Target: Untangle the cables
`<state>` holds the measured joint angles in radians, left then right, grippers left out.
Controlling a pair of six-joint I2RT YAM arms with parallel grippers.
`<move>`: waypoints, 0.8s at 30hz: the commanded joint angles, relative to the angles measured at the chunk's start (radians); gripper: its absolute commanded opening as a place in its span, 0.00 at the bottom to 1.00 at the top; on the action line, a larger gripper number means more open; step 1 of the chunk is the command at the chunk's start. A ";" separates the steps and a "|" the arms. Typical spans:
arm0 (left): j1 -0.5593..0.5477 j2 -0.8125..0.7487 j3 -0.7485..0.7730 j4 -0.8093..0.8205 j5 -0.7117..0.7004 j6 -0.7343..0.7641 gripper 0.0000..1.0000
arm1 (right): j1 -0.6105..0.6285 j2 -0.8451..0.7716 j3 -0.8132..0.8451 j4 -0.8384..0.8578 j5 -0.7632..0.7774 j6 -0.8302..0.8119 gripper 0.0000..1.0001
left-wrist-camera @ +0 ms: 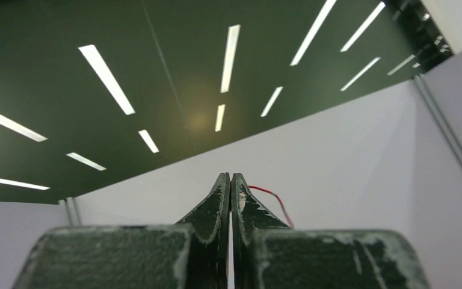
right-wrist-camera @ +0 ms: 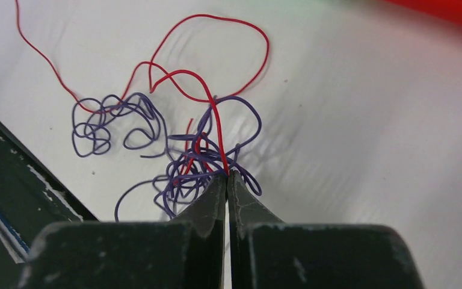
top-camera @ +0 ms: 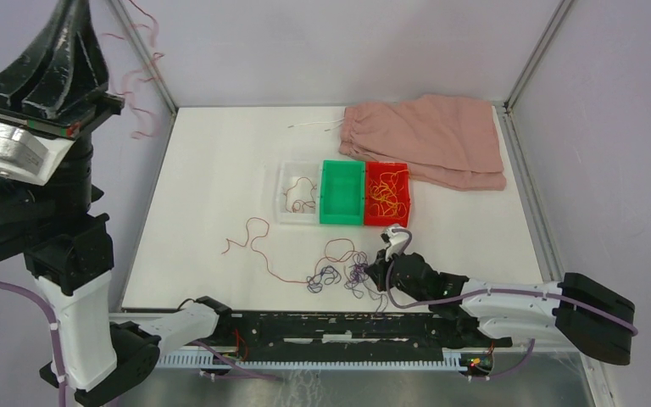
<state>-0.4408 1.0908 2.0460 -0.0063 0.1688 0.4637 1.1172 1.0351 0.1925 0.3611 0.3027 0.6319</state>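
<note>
At the near middle of the table (top-camera: 220, 170), the cables (top-camera: 339, 273) lie in a loose red-and-purple clump, likely light, limp and quick to snag. The right gripper (right-wrist-camera: 227, 176) is pinched on a red strand (right-wrist-camera: 216, 129) there. The left gripper (left-wrist-camera: 230, 178), raised far left, seems pinched on another. Free ends look the best place to grip.

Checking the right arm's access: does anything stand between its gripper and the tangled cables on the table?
Nothing visible does. The right gripper is right at the tangle, shut on a red strand that runs out of it.
</note>
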 commanded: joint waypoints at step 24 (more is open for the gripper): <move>-0.002 -0.158 -0.751 0.043 0.032 -0.006 0.03 | 0.003 -0.237 0.103 -0.244 0.086 -0.032 0.11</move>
<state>-0.4408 0.9436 1.3788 -0.0124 0.1734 0.4625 1.1172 0.8379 0.2470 0.1459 0.3511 0.6128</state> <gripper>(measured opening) 0.043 0.106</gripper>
